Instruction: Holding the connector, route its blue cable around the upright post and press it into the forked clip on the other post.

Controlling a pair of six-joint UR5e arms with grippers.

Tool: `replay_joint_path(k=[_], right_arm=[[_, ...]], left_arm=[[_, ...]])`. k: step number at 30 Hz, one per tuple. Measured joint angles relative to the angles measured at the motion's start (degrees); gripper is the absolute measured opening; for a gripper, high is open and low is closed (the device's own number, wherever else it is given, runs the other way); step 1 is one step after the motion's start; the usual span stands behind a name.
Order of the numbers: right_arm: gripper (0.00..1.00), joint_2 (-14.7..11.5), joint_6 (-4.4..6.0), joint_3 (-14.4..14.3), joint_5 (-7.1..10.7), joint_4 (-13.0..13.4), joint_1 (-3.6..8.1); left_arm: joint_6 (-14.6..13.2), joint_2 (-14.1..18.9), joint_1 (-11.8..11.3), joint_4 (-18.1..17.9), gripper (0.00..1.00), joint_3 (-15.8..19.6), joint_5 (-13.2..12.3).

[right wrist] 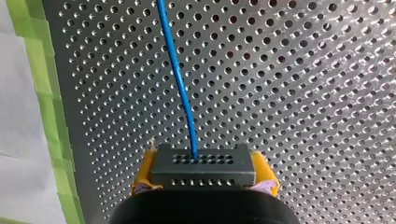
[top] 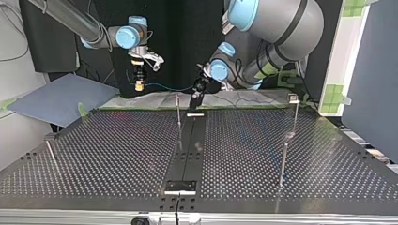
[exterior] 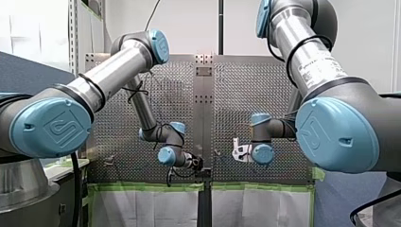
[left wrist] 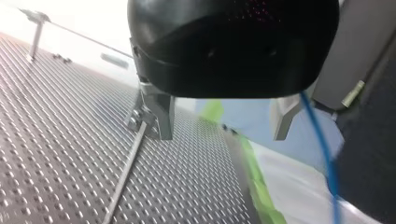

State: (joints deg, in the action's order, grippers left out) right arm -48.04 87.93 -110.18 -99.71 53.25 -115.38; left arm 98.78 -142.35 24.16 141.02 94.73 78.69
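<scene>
My right gripper (right wrist: 204, 179) is shut on a dark grey connector (right wrist: 203, 167), held between its yellow pads (right wrist: 144, 177). The blue cable (right wrist: 179, 79) runs from the connector out over the perforated plate. In the top view my right gripper (top: 139, 83) hangs above the table's far edge, and the thin blue cable (top: 166, 87) trails toward my left gripper (top: 195, 99). My left gripper (left wrist: 224, 135) is open, with nothing between its metal fingers (left wrist: 159, 119). The cable (left wrist: 322, 140) passes just outside one finger. An upright post (top: 178, 112) stands beside my left gripper. A post with a clip on top (top: 294, 110) stands at the top view's right.
Two more thin posts (top: 283, 164) (top: 50, 152) stand nearer the top view's camera. A dark centre strip (top: 187, 150) splits the perforated table (top: 108, 154). Green tape (left wrist: 259, 186) lines the table's edge, and a blue-grey sheet (top: 56, 98) lies off it at the top view's left.
</scene>
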Motion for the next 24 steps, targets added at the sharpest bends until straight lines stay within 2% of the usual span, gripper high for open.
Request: replay_joint_path(k=[4, 10, 16, 24], right_arm=[[0.00, 0.94, -0.02, 0.00, 0.40, 0.71, 0.09], [0.00, 2.58, 0.19, 0.08, 0.61, 2.16, 0.47], [0.00, 2.85, 0.09, 0.70, 0.92, 2.57, 1.45], [0.00, 3.30, -0.41, 1.52, 2.60, 2.63, 2.16]], left_arm=[[2.29, 0.08, 0.23, -2.29, 1.00, 0.24, -0.44], [5.10, 0.10, 0.31, -4.17, 1.00, 0.79, 1.52], [5.48, 0.11, 0.26, -4.60, 1.00, 2.04, 4.11], [5.32, 0.11, 0.93, -4.91, 1.00, 2.42, 8.40]])
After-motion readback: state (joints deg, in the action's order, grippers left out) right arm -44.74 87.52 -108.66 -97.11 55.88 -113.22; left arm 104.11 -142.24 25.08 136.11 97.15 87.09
